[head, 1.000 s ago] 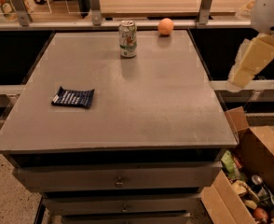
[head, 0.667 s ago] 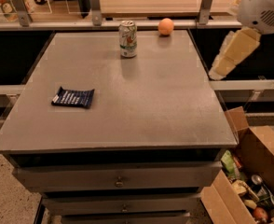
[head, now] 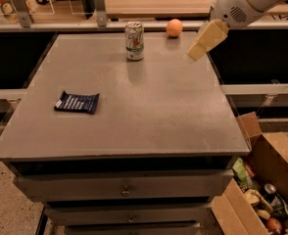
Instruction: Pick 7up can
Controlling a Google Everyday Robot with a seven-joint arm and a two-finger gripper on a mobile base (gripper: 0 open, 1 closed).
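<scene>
The 7up can (head: 134,40) stands upright near the far edge of the grey table (head: 149,111), left of centre, with a silver top and a white and green label. My gripper (head: 203,43) hangs from the white arm (head: 247,1) above the table's far right part, well to the right of the can and just below and right of the orange. It holds nothing.
A round orange fruit (head: 174,27) sits at the far edge, right of the can. A flat dark-blue snack packet (head: 77,102) lies on the left. An open cardboard box (head: 261,190) of items stands on the floor at the right. Drawers (head: 124,187) sit under the tabletop.
The arm and gripper have swung left and farther in, from beyond the table's right edge to over its far right corner. The can, orange and packet have not moved.
</scene>
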